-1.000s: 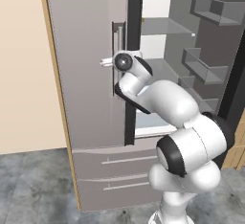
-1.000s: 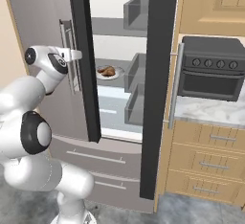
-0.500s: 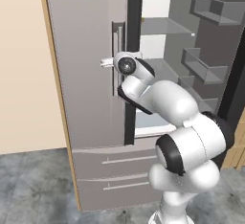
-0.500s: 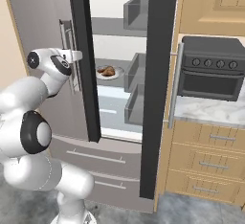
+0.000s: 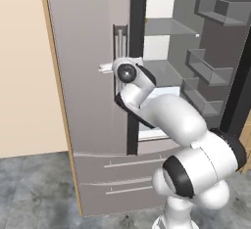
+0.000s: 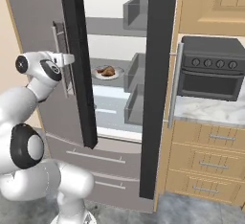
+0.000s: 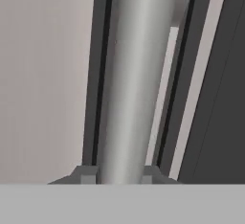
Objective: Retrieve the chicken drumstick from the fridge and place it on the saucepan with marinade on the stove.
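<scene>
Now pincer (image 7: 116, 174) clamps fridge handle (image 7: 127, 84); drumstick (image 6: 108, 71) inside, apart.

The chicken drumstick (image 6: 108, 70) lies on a plate (image 6: 98, 75) on a shelf inside the fridge (image 6: 40, 22), left of the oven (image 6: 210, 73) above the drawers (image 6: 210, 162).

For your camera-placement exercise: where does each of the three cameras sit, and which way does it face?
Left base view: behind the arm's left, facing the fridge; arm rises lower right.
Right base view: behind its right, facing the chicken drumstick on its plate; arm lower left.
Hand view: on the hand; gripper shut on the door handle.
Both base views share fridge and arm.
</scene>
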